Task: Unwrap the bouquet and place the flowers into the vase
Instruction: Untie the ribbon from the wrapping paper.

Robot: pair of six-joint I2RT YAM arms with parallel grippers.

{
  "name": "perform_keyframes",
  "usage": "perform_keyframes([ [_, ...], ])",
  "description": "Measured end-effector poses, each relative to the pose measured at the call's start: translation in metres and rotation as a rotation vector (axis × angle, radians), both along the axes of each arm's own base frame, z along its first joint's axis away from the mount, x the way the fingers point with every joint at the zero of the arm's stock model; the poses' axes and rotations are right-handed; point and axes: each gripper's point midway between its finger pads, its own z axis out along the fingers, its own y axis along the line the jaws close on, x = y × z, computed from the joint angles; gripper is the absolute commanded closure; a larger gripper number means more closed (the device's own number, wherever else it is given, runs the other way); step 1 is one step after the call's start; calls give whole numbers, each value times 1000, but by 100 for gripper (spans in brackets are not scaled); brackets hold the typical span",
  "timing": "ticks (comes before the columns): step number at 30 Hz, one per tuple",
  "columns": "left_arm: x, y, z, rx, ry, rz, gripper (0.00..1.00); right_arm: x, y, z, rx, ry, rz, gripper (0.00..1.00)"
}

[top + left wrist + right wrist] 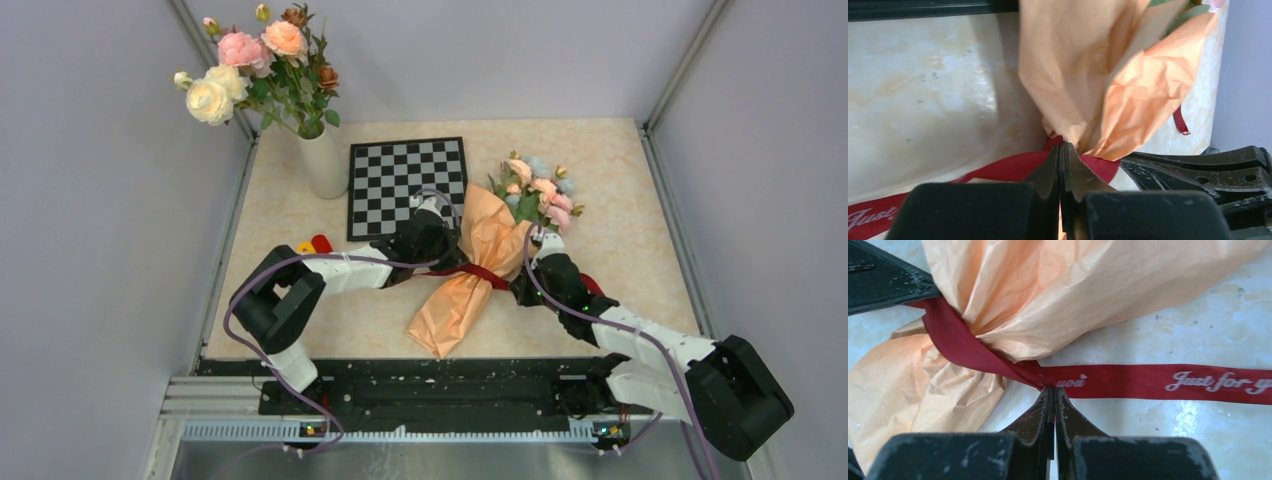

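On the counter (620,200), found bouquet (480,260) wrapped, left hand (1062,150) and right hand (1052,392) clamped on its ribbon (1148,382), flowers (540,190) outside vase (323,160).

Overhead; both wrists close on bouquet (470,270)

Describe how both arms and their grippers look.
Both arms have white links and bulky black joint housings. The left arm and right arm each carry a looping lilac cable. The left gripper and right gripper have black fingers tapering to thin tips, scuffed with pale scratches.
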Motion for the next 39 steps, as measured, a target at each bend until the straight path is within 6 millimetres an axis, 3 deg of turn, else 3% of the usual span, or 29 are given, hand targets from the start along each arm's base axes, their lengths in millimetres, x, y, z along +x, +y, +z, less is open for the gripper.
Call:
perform_keyframes([
  [13,8,38,-18,13,47,56,99,4,-11,-3,10,21,-114,100],
  [21,16,53,-13,25,14,62,77,2,-9,-5,16,31,-102,100],
  [26,11,58,-1,49,-22,27,55,0,-6,-5,19,32,-81,86],
  [29,6,58,11,48,-43,6,48,0,-7,-5,11,32,-74,79],
  [33,-2,51,27,19,-62,-34,48,-1,-9,-4,0,27,-73,69],
  [39,-24,26,37,-43,-27,-101,45,1,-10,9,3,-11,-72,67],
])
